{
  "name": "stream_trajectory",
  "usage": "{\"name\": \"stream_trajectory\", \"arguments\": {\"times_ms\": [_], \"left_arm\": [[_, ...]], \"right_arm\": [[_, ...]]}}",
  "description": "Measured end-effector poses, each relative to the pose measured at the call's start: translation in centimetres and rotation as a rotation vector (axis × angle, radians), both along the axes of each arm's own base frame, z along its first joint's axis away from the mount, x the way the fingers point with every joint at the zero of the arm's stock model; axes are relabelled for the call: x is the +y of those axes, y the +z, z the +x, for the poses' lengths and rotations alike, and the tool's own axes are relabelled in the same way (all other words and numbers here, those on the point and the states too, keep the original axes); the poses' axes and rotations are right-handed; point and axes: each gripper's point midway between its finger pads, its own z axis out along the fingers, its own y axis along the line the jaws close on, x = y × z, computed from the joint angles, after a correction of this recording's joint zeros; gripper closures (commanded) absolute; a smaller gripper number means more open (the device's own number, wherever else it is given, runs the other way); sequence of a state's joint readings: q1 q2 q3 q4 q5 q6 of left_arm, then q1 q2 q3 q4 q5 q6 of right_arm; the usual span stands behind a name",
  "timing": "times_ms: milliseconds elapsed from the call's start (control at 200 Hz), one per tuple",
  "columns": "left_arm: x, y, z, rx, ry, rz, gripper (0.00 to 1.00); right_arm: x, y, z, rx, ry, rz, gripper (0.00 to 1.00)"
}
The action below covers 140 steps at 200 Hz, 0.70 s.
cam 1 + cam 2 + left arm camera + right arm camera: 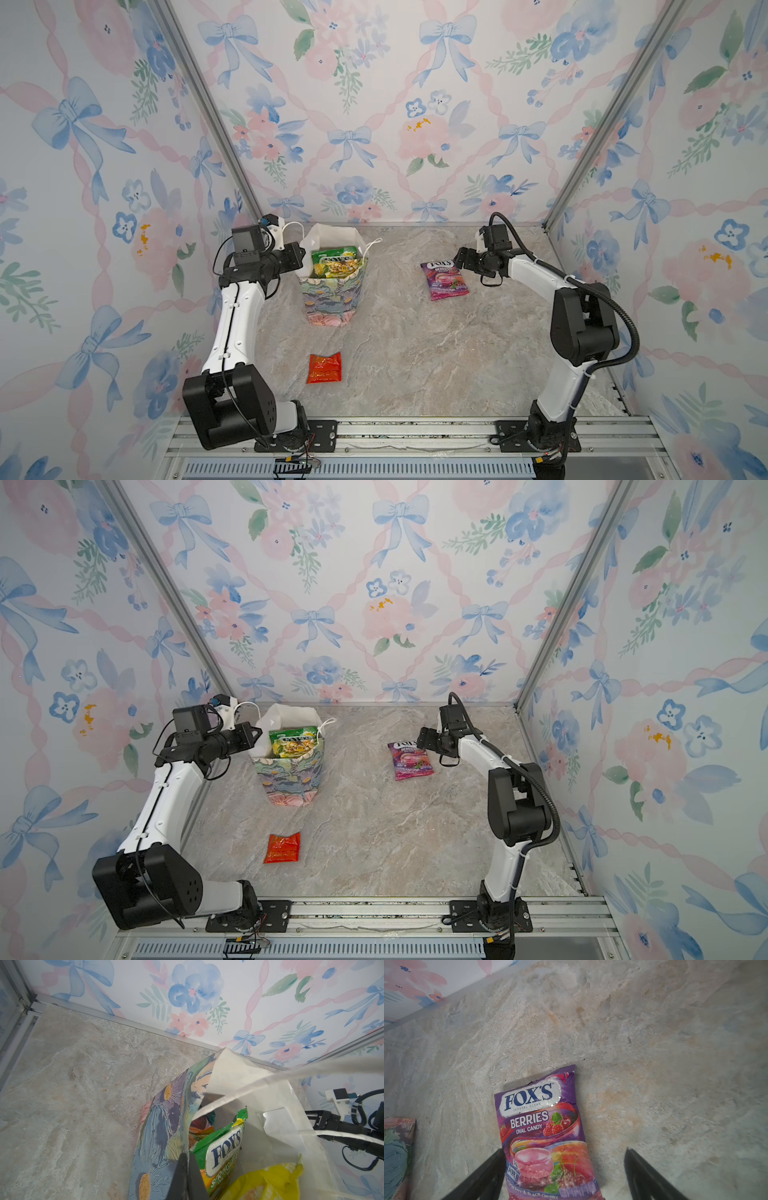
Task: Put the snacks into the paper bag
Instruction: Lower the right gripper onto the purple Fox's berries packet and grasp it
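Two snack packets lie loose on the table (415, 353) (374, 833) in both top views. One is a purple FOX'S Berries packet (444, 280) (409, 760), well to the right of the bag. The other is one smaller red-orange packet (324, 368) (282, 848), nearer the front edge. One paper bag (332, 299) (289, 779) stands upright at the back left with its mouth open. One green FOX'S packet (334, 262) (293, 742) shows inside the mouth. Two arms are in view: the left tool (301, 255) (255, 733) is at the bag's left rim, and the right tool (459, 259) (422, 737) is just beside the purple packet's upper right corner.

In the left wrist view, the left tool (187, 1157) has its two dark fingers pressed together on the rim of the bag's printed side wall (162, 1126). Three packets can be counted inside: the green one (224, 1151), one yellow packet (266, 1182) against it, and a sliver of one orange packet (199, 1131) behind. What lies deeper cannot be made out.

In the right wrist view, the right tool (565, 1149) has its two fingers spread wide apart and holds nothing. The one purple packet (542, 1126) lies face up on the table (633, 1043), its lower part between the fingers, close to one finger and well clear of the other. One corner of the bag (396, 1147) shows at the edge.
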State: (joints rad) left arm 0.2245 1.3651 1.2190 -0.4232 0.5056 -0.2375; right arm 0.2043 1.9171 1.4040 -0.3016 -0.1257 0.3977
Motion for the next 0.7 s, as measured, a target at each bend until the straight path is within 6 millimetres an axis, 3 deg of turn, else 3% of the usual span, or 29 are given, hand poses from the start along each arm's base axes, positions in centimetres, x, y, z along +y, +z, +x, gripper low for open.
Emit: {"name": "stream_trajectory", "arguments": {"times_ms": [350, 700], "left_arm": [[0.3, -0.2, 0.1, 0.003, 0.007, -0.003, 1.00], [0.3, -0.1, 0.1, 0.002, 0.007, -0.003, 1.00]], "right_arm": [[0.5, -3.8, 0.2, 0.079, 0.012, 0.012, 0.12], [1.1, -4.7, -0.3, 0.103, 0.021, 0.045, 0.18]]}}
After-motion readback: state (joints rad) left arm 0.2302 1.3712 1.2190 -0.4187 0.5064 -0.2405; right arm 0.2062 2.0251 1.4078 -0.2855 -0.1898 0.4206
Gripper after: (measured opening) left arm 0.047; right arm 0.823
